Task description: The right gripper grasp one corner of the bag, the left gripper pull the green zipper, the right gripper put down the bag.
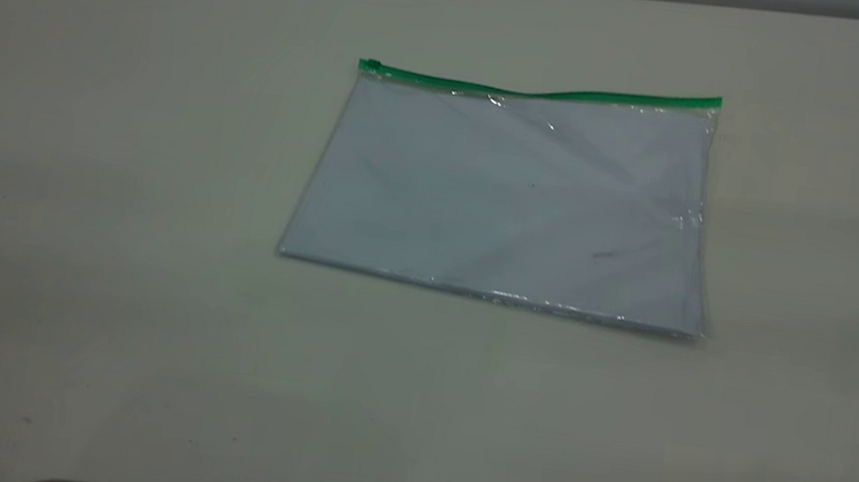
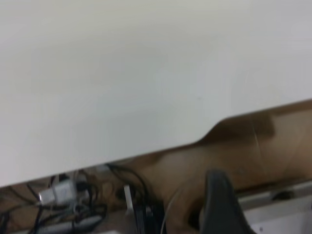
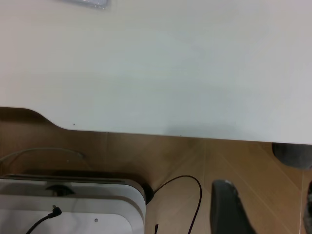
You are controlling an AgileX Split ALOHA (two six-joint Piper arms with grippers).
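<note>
The pale table (image 1: 119, 197) carries the bag (image 1: 507, 201), lying flat, well apart from both grippers. Its green zipper (image 1: 543, 91) runs along the far edge. The left gripper (image 2: 222, 204) and right gripper (image 3: 265, 207) hang beyond the table's edge; both are spread.

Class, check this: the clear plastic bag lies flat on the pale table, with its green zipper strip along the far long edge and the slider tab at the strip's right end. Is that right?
Not quite. The flat clear plastic bag does lie on the pale table, with the thin green zipper strip along its far long edge, but the small green slider tab sits at the strip's left end, as the exterior view shows.
</note>
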